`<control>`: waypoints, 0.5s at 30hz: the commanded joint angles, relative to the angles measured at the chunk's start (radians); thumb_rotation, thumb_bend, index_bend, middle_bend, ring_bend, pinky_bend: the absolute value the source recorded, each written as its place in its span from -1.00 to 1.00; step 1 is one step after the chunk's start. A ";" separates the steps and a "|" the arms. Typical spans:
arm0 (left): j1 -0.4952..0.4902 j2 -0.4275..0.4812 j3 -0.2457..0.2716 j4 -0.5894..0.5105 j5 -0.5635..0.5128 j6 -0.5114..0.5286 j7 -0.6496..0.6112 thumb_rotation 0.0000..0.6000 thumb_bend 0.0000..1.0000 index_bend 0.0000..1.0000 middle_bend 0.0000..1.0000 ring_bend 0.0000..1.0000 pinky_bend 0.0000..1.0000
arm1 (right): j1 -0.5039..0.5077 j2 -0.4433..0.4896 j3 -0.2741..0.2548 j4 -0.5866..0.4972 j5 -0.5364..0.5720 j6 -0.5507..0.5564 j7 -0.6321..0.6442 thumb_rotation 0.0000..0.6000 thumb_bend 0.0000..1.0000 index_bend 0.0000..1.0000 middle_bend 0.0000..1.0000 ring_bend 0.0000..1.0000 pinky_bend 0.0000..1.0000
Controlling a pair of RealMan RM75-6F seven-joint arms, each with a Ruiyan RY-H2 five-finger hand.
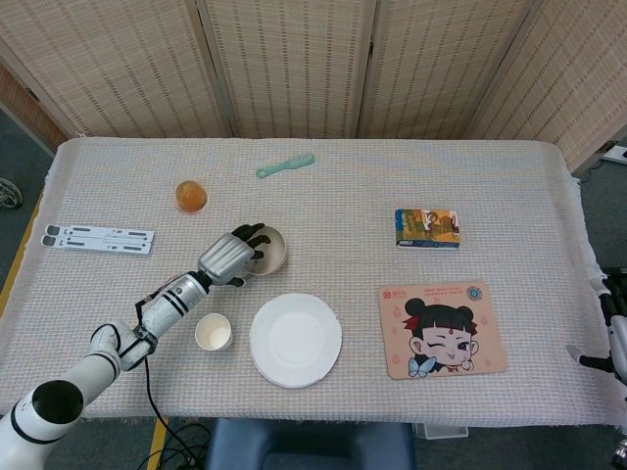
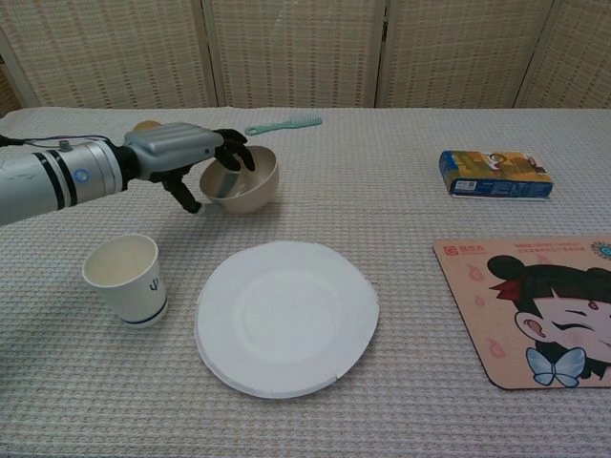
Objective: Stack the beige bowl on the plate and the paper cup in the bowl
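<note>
Woven screens stand behind the cloth-covered tabletop. At its left, the left hand grips the beige bowl by its near rim, dark fingers hooked inside, the bowl tilted. Nearer the camera sit the white plate and, to its left, the paper cup. Only a sliver of the right hand shows at the edge; I cannot tell its state.

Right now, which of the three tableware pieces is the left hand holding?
The beige bowl: the left hand grips its rim and it is tilted. The paper cup and the white plate sit untouched nearer the front edge.
</note>
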 commanded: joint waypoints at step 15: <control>0.066 0.228 -0.060 -0.452 -0.086 0.042 0.381 1.00 -0.24 0.29 -0.49 -0.95 -0.66 | 0.003 0.013 -0.019 -0.009 -0.061 -0.007 0.044 1.00 -0.62 -1.00 -1.00 -1.00 -1.00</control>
